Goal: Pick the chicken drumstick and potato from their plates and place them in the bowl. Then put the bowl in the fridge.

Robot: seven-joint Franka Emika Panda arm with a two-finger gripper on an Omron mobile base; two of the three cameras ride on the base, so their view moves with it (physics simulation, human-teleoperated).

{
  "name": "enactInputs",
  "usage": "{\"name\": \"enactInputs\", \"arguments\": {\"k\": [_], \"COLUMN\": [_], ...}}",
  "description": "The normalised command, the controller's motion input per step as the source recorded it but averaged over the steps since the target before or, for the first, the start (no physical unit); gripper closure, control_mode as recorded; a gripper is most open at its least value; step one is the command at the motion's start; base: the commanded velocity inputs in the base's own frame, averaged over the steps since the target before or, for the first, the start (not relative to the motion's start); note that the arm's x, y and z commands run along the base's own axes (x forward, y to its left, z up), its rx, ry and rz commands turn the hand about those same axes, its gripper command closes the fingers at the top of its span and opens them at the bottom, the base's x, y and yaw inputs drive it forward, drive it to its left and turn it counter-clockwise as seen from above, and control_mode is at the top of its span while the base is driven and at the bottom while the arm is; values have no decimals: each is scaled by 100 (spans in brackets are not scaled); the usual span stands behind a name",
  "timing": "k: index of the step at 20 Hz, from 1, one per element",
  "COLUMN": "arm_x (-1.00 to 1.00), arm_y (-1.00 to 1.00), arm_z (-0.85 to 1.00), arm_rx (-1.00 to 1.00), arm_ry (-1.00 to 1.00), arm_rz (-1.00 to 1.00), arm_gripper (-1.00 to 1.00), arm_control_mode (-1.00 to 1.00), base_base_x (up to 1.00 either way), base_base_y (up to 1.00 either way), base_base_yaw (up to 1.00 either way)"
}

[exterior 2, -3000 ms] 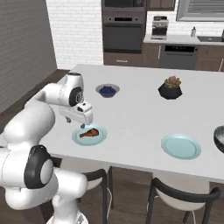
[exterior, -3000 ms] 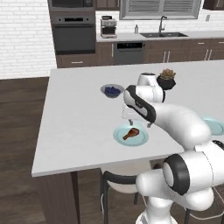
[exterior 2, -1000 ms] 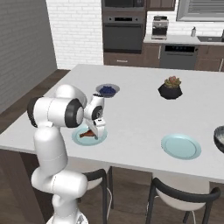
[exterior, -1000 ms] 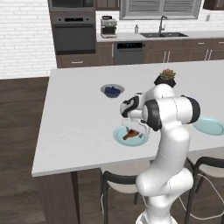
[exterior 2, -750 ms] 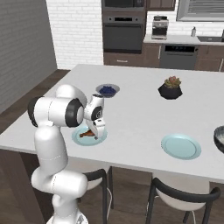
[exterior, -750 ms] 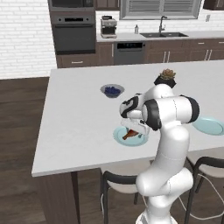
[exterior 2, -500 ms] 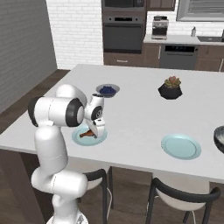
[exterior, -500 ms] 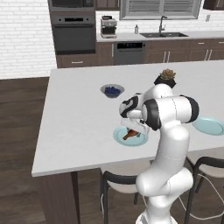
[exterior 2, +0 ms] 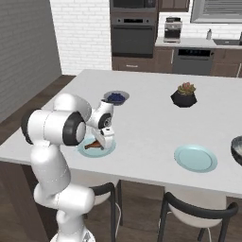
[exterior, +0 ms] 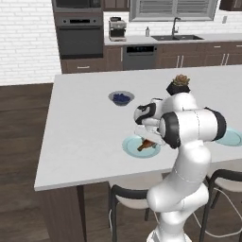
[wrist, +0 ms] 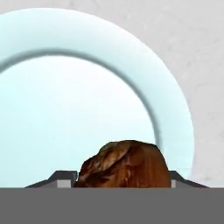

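Reddish-brown cooked chicken drumstick (wrist: pixel 127 164) is sitting between the two dark finger tips of the white arm's two-finger gripper (wrist: pixel 122 179), right over the pale turquoise round plate (wrist: pixel 78 100). Jaws are standing on either side of the meat's thick end and have closed on it and are carrying it, though the contact points are cut off at the bottom edge of the hand view.

In the left base view the drumstick (exterior: pixel 147 144) is held just above its plate (exterior: pixel 130 145) near the front edge of the pale grey island counter (exterior: pixel 85 127), the gripper (exterior: pixel 147 138) reaching straight down so the fingers straddle the meat.

Second turquoise plate (exterior 2: pixel 195 158) is sitting well apart along the counter, looking bare; potato not made out. Dark grey deep bowl (exterior 2: pixel 237 150) is cut off at the frame's right edge. Small grey bowl of blueberries (exterior 2: pixel 115 98) and black faceted pot with a succulent (exterior 2: pixel 183 97) are standing farther back.

Drumstick's thin bone end is sticking out from under the white wrist in both base views.
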Motion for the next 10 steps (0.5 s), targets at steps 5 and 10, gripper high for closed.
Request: {"name": "enactInputs", "arguments": {"k": [5,10], "arm_x": [-100,-100], "arm_y": [-1,0], "arm_z": [100,88], "arm_rx": [-1,-1], "arm_ry": [-11,-6], "arm_rz": [0,0], "arm_gripper": [100,100], "arm_control_mode": [-100,-100], "base_base_x": [0,0], "base_base_y": [0,0], "base_base_yaw": [0,0]}}
